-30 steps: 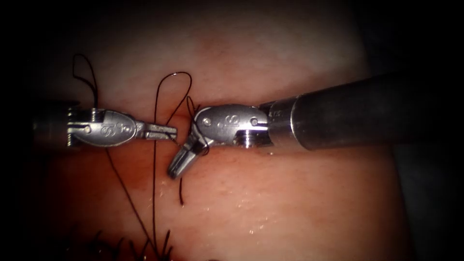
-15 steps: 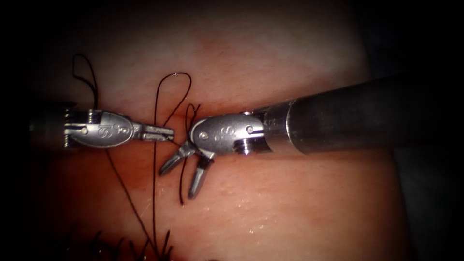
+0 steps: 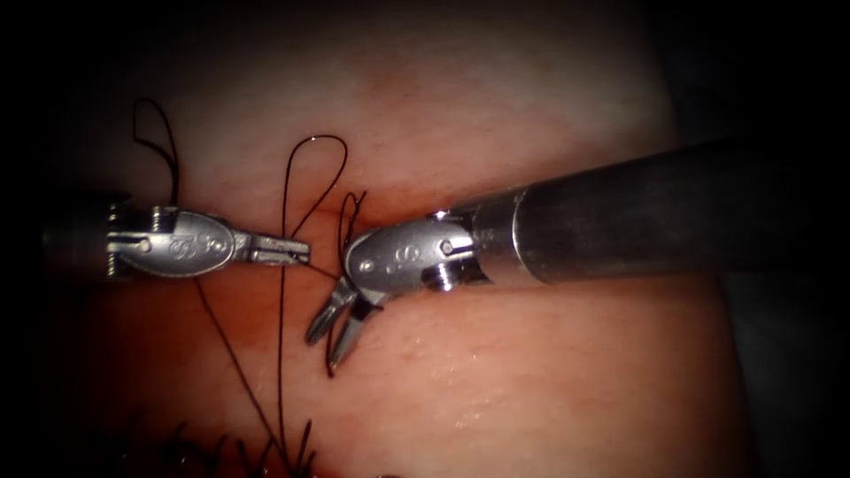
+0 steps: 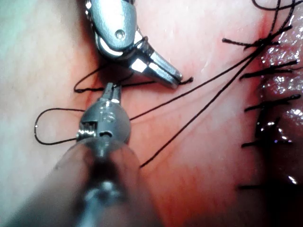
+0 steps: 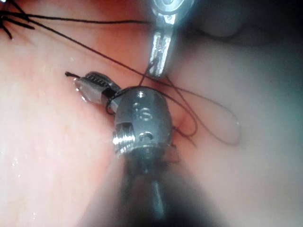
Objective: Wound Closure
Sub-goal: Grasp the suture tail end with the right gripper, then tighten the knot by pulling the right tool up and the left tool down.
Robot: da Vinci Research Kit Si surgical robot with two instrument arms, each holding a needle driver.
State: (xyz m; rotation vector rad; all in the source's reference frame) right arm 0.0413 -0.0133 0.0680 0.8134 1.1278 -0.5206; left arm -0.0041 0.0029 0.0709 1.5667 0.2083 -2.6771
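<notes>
The left gripper (image 3: 297, 252) is closed on the thread (image 3: 283, 354) just left of the right gripper (image 3: 332, 332) — likely to keep it taut. The right gripper's jaws, slightly parted around the short thread tail over the tissue (image 3: 531, 372), seem not yet clamped.

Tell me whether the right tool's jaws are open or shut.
Open. In the endoscope view the right tool shows a narrow gap between its two jaws, with the thread running between them, not clamped.
</notes>
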